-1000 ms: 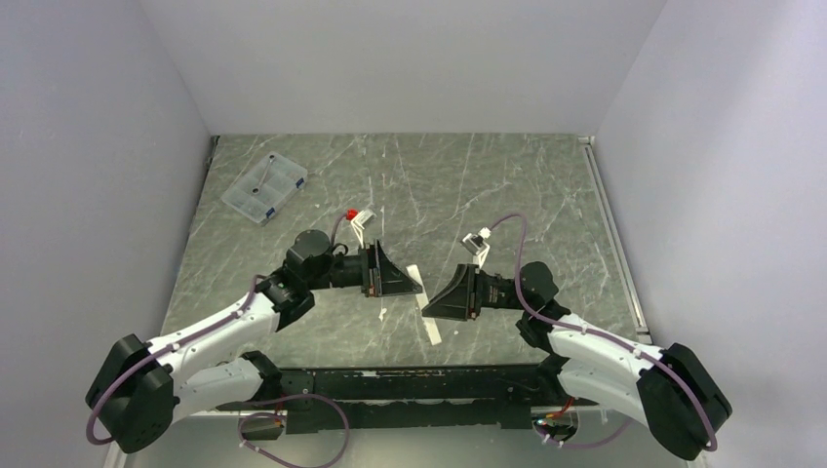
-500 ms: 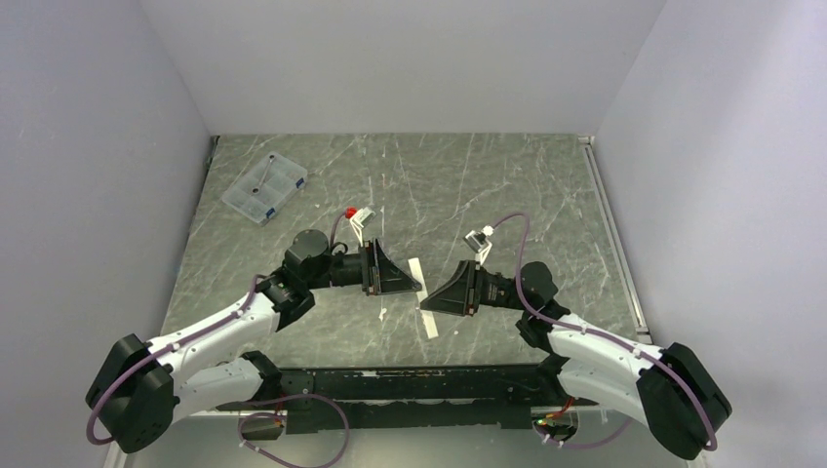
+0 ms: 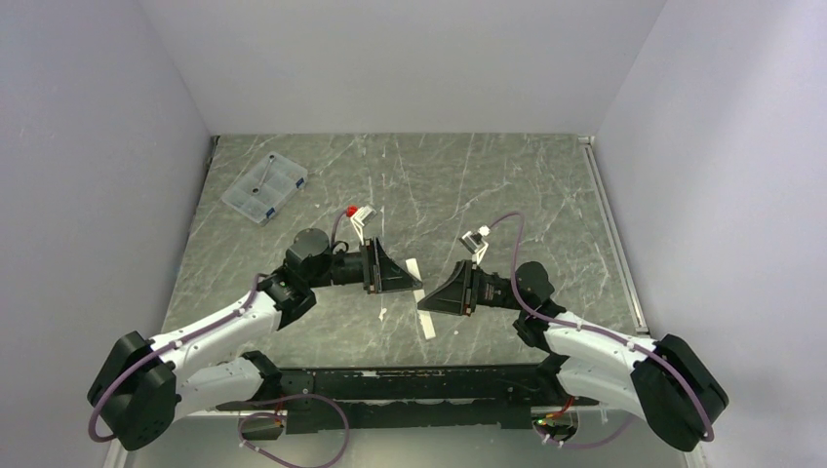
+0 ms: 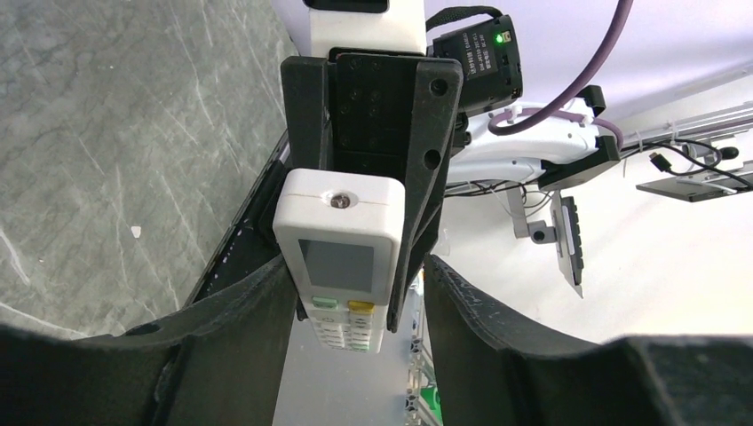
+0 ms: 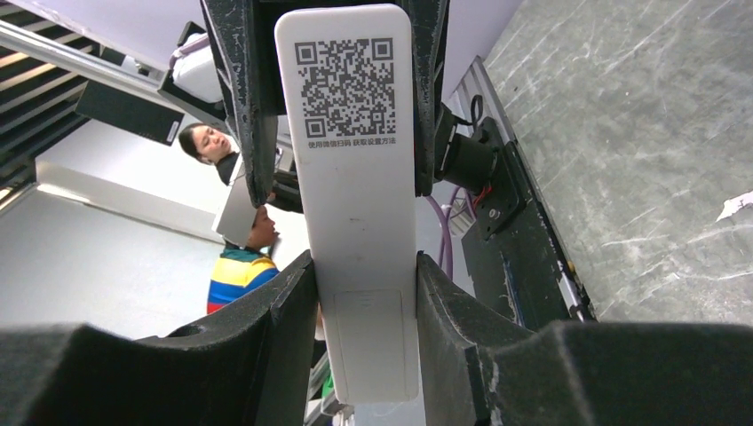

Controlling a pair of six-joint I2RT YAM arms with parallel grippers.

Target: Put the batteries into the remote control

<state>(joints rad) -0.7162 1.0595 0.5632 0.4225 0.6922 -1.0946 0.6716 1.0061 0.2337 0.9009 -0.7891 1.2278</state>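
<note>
- Remote control (image 4: 338, 257): smooth white plastic with a slight sheen.
- Right end effector (image 5: 364, 266): matt black, edges scuffed pale.
- Desk (image 3: 488, 185): smooth, marbled grey-green stone look.
- Box (image 3: 263, 187) at ten o'clock: clear glossy plastic.

From above, the remote control (image 3: 430, 329) shows its 2 ends and a bit of its middle — the jaws hide the rest.

White arms (image 3: 210, 336), black pincers (image 3: 402, 280), purple cables (image 4: 597, 64)

The grey-green marbled table (image 3: 507, 185) carried a clear compartment box (image 3: 264, 187) at upper left and a small white scrap (image 3: 381, 313) near centre.
</note>
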